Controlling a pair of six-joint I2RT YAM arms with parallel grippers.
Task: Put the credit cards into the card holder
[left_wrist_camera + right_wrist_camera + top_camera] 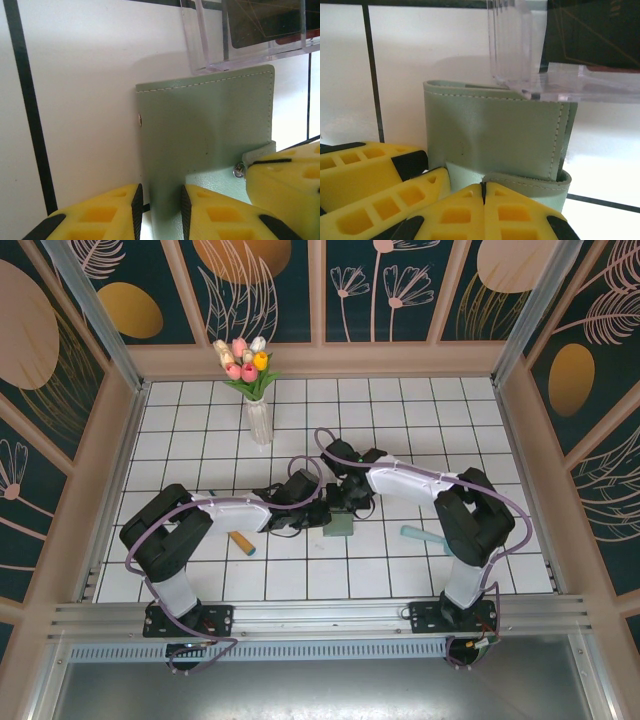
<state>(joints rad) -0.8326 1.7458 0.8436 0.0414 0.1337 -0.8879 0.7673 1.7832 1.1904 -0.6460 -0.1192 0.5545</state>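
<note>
The left arm (225,510) and right arm (410,478) look alike: black joints, white link shells, a purple cable (130,552) looping along each. Their bases (188,620) are black, bolted plates. Yellow fingers (95,220) carry square pockets and black pads (136,205).

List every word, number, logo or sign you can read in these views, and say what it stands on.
No text here can be read.
card holder: plain, with only stitching and a snap, no lettering.
dark card inside the clear box: thin gold lines, with any print too blurred to read.
</note>
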